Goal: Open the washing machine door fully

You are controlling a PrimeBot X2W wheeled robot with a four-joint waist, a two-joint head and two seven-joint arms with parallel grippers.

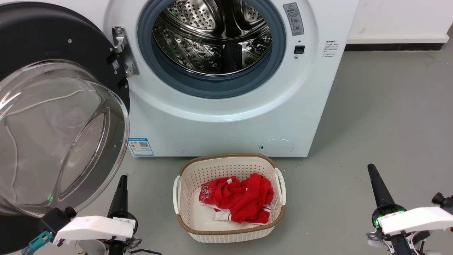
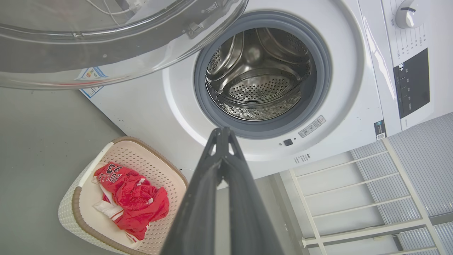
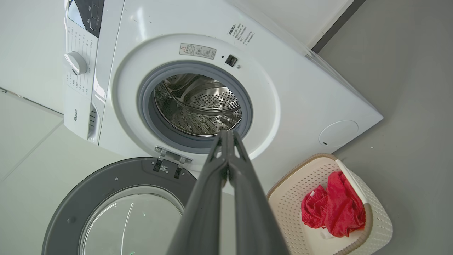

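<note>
Hanging wide open at the left of the 1 washing machine [image 1: 212, 131], the 1 door [image 1: 53, 39] touches neither of the 2 grippers. Left gripper [image 1: 122, 181] and right gripper [image 1: 373, 173] are both pressed together and empty. 1 basket [image 1: 226, 235] holds 1 red garment [image 1: 244, 198].

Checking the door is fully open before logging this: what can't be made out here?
- Head view: the round glossy black door with its clear glass bowl is cut off by the left edge.
- Head view: the print on the white front-loading washing machine is too small to read.
- Head view: the crumpled red garment hides part of the floor of the beige perforated basket.
</note>
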